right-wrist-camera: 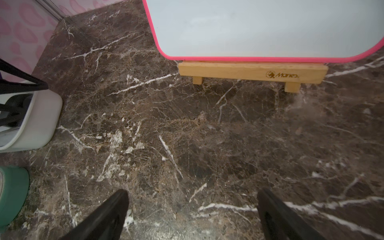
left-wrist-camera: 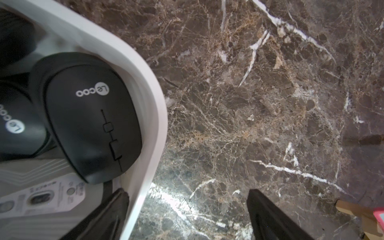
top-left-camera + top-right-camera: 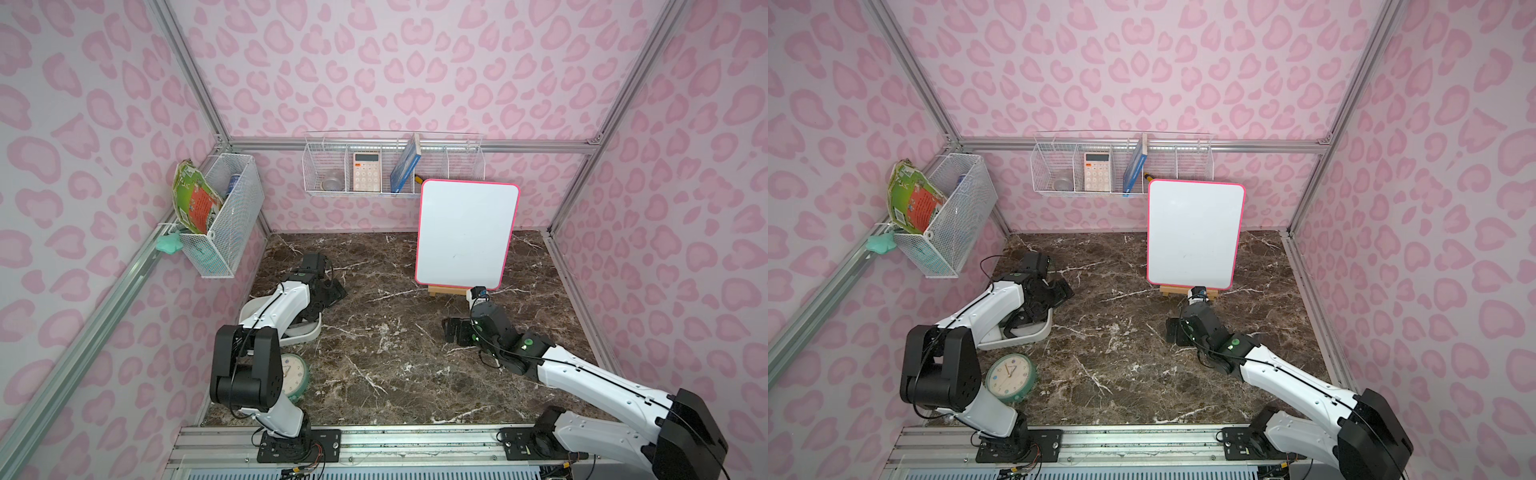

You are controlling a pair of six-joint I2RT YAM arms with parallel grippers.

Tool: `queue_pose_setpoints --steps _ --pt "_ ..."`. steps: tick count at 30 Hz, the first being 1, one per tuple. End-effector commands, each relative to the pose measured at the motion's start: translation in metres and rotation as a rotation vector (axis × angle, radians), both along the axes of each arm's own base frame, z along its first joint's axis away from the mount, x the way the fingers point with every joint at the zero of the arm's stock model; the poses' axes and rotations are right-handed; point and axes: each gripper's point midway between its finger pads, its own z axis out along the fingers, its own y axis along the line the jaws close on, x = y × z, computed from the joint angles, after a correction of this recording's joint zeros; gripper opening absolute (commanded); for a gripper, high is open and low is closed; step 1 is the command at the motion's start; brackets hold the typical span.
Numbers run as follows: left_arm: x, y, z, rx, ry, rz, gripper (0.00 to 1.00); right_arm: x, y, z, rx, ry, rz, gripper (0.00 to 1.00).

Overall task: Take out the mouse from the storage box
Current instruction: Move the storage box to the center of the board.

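The storage box [image 2: 145, 83] is a shallow white tub at the table's left, largely under my left arm in both top views [image 3: 309, 332] [image 3: 1042, 328]. A black mouse [image 2: 87, 124] with a white logo lies inside it against the rounded corner wall. Another black mouse [image 2: 12, 124] lies beside it, partly cut off. My left gripper [image 2: 187, 191] is open and astride the tub's rim, with one finger [image 2: 116, 207] inside and the other over the table. My right gripper [image 1: 192, 191] hangs open over bare marble at mid-right [image 3: 455, 330].
A pink-framed whiteboard [image 3: 467, 232] on a wooden easel [image 1: 249, 70] stands at the back right. A green clock [image 3: 297, 376] lies near the left arm's base. Wire baskets [image 3: 395, 166] [image 3: 224, 216] hang on the back and left walls.
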Motion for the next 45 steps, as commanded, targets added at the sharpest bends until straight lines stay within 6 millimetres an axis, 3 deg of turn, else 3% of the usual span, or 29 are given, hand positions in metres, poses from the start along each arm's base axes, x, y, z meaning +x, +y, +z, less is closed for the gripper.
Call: queue_pose_setpoints --steps 1,6,14,18,23,30,40,43,45 --pt "0.006 -0.012 0.000 -0.045 -0.009 -0.044 0.93 -0.006 -0.013 -0.006 -0.023 0.039 -0.054 0.99" --pt "0.007 -0.027 -0.008 -0.085 0.012 -0.094 0.91 -0.013 -0.009 0.000 0.005 0.034 -0.066 0.99" --pt "0.009 -0.081 -0.002 -0.059 -0.009 -0.260 0.90 -0.013 0.004 0.007 -0.015 0.016 -0.060 0.98" --pt "0.000 -0.113 0.003 -0.051 -0.022 -0.346 0.90 -0.013 0.000 0.002 -0.040 0.014 -0.093 0.98" --pt "-0.018 -0.152 0.006 -0.045 -0.034 -0.449 0.90 -0.008 -0.011 0.005 -0.051 -0.016 -0.160 0.98" --pt "-0.061 -0.209 0.002 -0.061 -0.044 -0.605 0.90 0.003 -0.035 0.003 0.019 -0.090 -0.248 0.98" --pt "-0.108 -0.294 0.029 -0.140 -0.108 -0.841 0.90 0.010 -0.060 -0.005 0.093 -0.075 -0.326 0.97" --pt "-0.113 -0.298 0.045 -0.169 -0.148 -0.865 0.91 0.011 -0.063 -0.007 0.125 -0.070 -0.327 0.97" --pt "-0.111 -0.284 0.058 -0.121 -0.193 -0.853 0.91 0.011 -0.060 -0.006 0.134 -0.073 -0.307 0.97"
